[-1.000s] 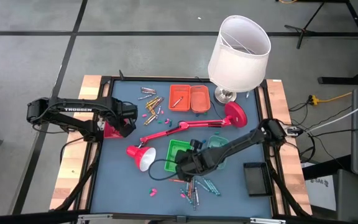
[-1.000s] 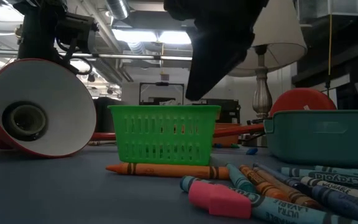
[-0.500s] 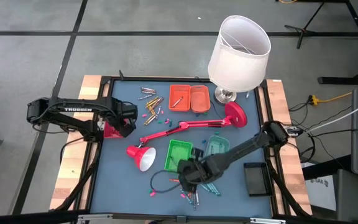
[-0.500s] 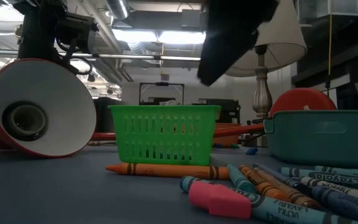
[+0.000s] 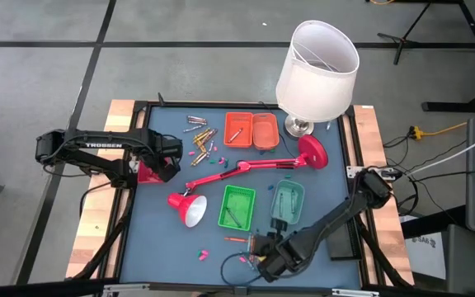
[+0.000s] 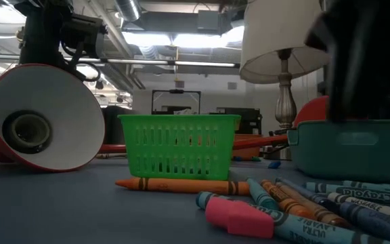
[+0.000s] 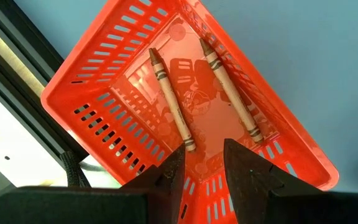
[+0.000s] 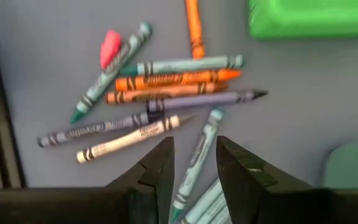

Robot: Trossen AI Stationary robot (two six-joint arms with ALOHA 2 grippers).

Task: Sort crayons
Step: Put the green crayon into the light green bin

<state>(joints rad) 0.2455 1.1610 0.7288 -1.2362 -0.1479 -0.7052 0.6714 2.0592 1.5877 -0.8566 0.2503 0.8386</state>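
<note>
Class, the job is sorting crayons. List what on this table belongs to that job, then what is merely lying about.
Belongs to the job:
- loose crayons
- red basket holding two crayons
- green basket
- teal basket
- orange baskets
- right gripper, open above the pile

Just lying about:
- red desk lamp
- white-shaded lamp
- pink eraser

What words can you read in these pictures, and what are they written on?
"TROSSEN": white letters on the left arm, seen from above.
"Crayola": on the wrappers of the blue crayons lying at the front of the table, low view.
"ULTRA": on another crayon near the pink eraser, low view; the word after it is too blurred.
Wrappers of the crayon pile in the right wrist view carry print, too blurred to read.
</note>
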